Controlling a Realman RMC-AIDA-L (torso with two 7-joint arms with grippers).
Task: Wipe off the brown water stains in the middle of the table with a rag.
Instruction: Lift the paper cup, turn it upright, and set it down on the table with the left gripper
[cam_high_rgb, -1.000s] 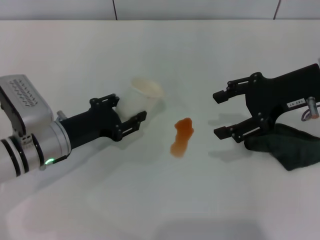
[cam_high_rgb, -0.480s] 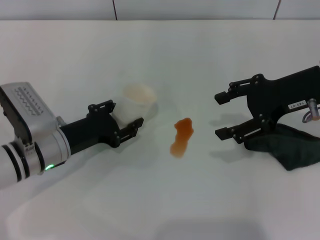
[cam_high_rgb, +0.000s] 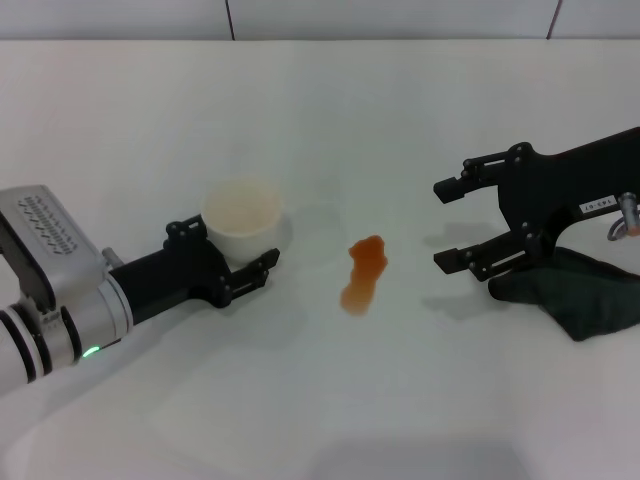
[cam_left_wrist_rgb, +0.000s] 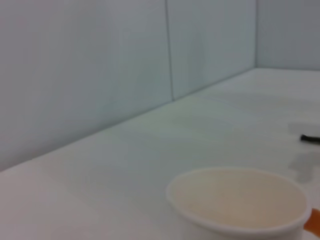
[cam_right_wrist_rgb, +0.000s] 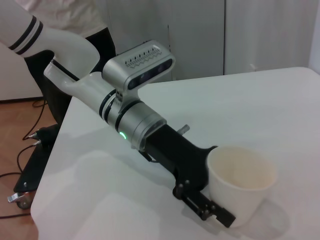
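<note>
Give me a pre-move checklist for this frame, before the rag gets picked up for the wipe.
1. Brown water stains present, unwiped on the table: ok.
2. Rag within reach, lying under the right arm: ok.
3. Right claw open, empty, hovering between stains and rag: ok.
4. Rag grasped: not ok.
5. Paper cup upright, apart from the stains: ok.
6. Left claw around the cup's base; released or gripping: cannot tell.

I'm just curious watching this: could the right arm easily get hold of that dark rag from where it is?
Probably yes. The right gripper hangs open just beside the rag, which lies uncovered on the table under that arm.
</note>
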